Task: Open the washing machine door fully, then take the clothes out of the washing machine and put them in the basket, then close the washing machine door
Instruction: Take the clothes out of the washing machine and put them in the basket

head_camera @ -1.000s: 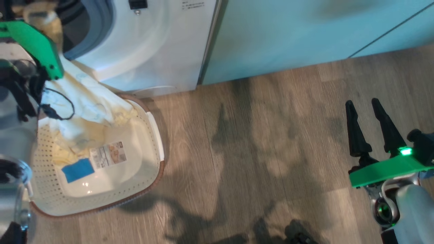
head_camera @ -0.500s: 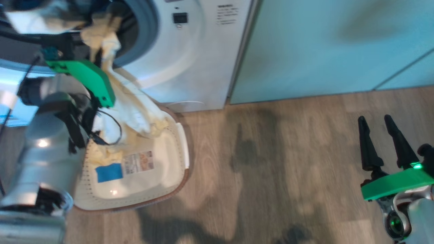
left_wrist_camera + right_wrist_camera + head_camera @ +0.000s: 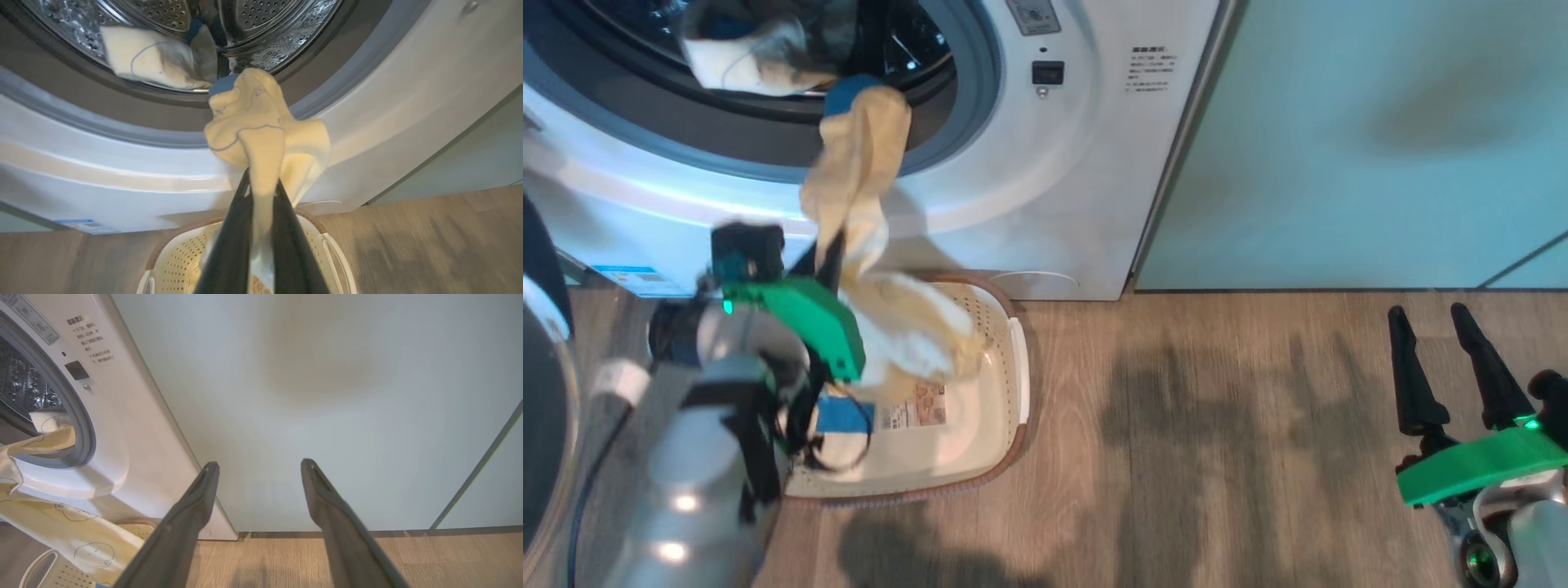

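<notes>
WASH DAY: The robot's left gripper (image 3: 261,191) is clamping a pale yellow garment (image 3: 261,118), one of the clothes. The garment is stretching from the mouth of the washing machine (image 3: 1062,188) down into the basket (image 3: 1015,367), which is standing on the floor just in front of the machine. The right gripper (image 3: 257,465) is hanging with its jaws spread wide and nothing between them, well off to the side before the pale green cabinet (image 3: 327,396). The cloth is looking light, limp and easily snagged. A bunched fold, as pinched here, is probably giving the surest hold, though the upper end may be catching on the grey drum ring (image 3: 990,90). The left wrist view is showing a second garment (image 3: 143,61) lying in the steel drum. The right wrist view is revealing outlined bear prints on the part draping into the basket, while the head view is catching the basket's label (image 3: 919,408) beneath the cloth.
</notes>
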Controlling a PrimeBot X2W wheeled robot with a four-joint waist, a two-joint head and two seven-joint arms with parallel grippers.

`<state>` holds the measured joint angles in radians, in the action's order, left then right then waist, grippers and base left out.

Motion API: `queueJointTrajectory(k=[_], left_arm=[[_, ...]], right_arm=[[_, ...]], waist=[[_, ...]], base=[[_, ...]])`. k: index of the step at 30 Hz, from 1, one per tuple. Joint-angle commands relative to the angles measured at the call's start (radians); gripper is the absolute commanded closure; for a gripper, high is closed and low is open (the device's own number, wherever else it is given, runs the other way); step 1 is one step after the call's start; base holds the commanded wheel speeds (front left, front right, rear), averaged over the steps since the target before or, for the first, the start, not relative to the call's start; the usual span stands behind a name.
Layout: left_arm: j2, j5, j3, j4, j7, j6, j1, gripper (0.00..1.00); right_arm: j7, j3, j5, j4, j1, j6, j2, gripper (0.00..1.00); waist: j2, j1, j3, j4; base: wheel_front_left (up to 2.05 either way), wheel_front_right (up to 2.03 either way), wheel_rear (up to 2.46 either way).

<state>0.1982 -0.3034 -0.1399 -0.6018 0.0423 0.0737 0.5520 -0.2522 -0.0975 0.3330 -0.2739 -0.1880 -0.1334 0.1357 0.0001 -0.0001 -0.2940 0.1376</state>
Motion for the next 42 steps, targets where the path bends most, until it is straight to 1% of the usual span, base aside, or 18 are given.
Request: queueJointTrajectory(k=[1,4,7,8,12,15,19,27,31,36,42], left_arm=[[0.033,-0.009,0.025,0.091,-0.018,-0.013,-0.024,1.00],[0.033,-0.009,0.014,0.185,-0.071,-0.032,-0.110,1.00],[0.038,-0.005,-0.007,0.253,-0.133,-0.039,-0.182,1.00],[0.038,-0.005,-0.007,0.253,-0.133,-0.039,-0.182,1.00],[0.042,-0.013,-0.019,0.292,-0.188,-0.046,-0.244,1.00],[0.044,-0.010,-0.034,0.269,-0.211,-0.047,-0.266,1.00],[0.031,-0.021,-0.046,0.183,-0.212,-0.038,-0.260,1.00],[0.013,-0.040,-0.068,-0.083,-0.181,0.002,-0.172,1.00],[0.017,-0.041,-0.070,-0.210,-0.127,0.016,-0.091,1.00],[0.024,-0.043,-0.060,-0.333,-0.042,0.019,0.023,1.00],[0.051,-0.056,-0.040,-0.469,0.044,0.022,0.127,1.00]], right_arm=[[-0.010,-0.015,-0.006,0.027,-0.003,0.003,0.024,0.00],[-0.010,-0.015,-0.005,0.028,-0.002,0.003,0.026,0.00],[-0.010,-0.015,-0.005,0.028,-0.002,0.003,0.027,0.00],[-0.010,-0.015,-0.005,0.028,-0.002,0.003,0.027,0.00],[-0.010,-0.020,-0.004,0.029,-0.010,0.003,0.028,0.00],[-0.010,-0.022,-0.003,0.028,-0.018,0.003,0.030,0.00],[-0.010,-0.031,-0.001,0.027,-0.024,0.003,0.033,0.00],[-0.010,-0.038,0.001,0.027,-0.041,0.003,0.036,0.00],[-0.010,-0.040,0.001,0.031,-0.050,0.003,0.036,0.00],[-0.010,-0.039,0.001,0.039,-0.064,0.003,0.035,0.00],[-0.010,-0.043,0.001,0.045,-0.084,0.003,0.029,0.00]], waist=[[-0.0001,0.0001,0.005,-0.006],[-0.0001,0.0001,0.007,-0.013],[-0.0001,0.0001,0.005,-0.018],[-0.0001,0.0001,0.005,-0.018],[-0.0001,0.0001,-0.005,-0.017],[-0.0001,0.0001,-0.014,-0.013],[-0.0001,0.0001,-0.027,0.000],[-0.0001,0.0001,-0.056,0.041],[-0.0001,0.0001,-0.080,0.060],[-0.0001,0.0001,-0.119,0.087],[-0.0001,0.0001,-0.169,0.132]], base=[[0.00,0.00,0.00],[0.00,0.00,0.00],[0.00,0.00,0.00],[0.00,0.00,0.00],[0.00,0.00,0.00],[0.00,0.00,0.00],[0.00,0.00,0.00],[0.00,0.00,0.00],[0.00,0.00,0.00],[0.00,0.00,0.00],[0.00,0.00,0.00]])
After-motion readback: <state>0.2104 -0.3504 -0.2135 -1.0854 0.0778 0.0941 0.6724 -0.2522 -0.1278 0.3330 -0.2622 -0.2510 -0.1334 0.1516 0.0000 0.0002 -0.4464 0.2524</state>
